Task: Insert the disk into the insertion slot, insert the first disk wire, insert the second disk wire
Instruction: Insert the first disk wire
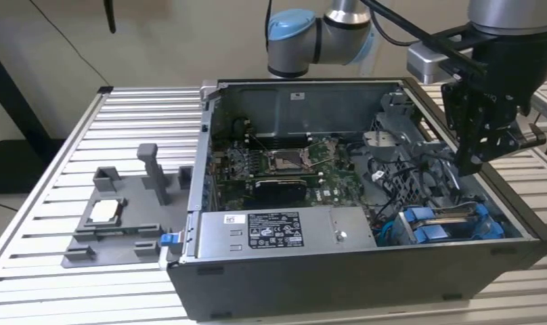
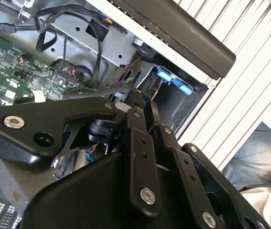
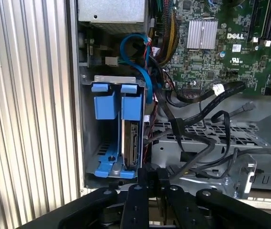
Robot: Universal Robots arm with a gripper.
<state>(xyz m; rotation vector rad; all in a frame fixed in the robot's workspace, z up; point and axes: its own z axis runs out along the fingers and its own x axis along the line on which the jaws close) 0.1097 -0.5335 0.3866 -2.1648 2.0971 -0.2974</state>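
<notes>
The disk (image 3: 131, 143) sits edge-on in the insertion slot (image 3: 85, 157), framed by its blue carrier tabs (image 3: 105, 102). In the exterior view the disk (image 1: 454, 217) lies in the case's front corner on that view's right, inside the slot (image 1: 391, 233). My gripper (image 1: 468, 166) hangs above the case's wall on that side, some way up from the disk. In the second wrist view the gripper (image 2: 133, 98) has its fingers nearly closed, and a black wire (image 2: 111, 88) runs taut up to the tips. The gripper (image 3: 153, 175) also shows in the first wrist view.
Loose black cables (image 3: 197, 95) and a blue cable (image 3: 135, 40) cross the space between the slot and the green motherboard (image 1: 283, 166). The grey power-supply box (image 1: 283, 227) fills the case front. A grey fixture (image 1: 120, 217) stands on the slatted table (image 1: 57, 149).
</notes>
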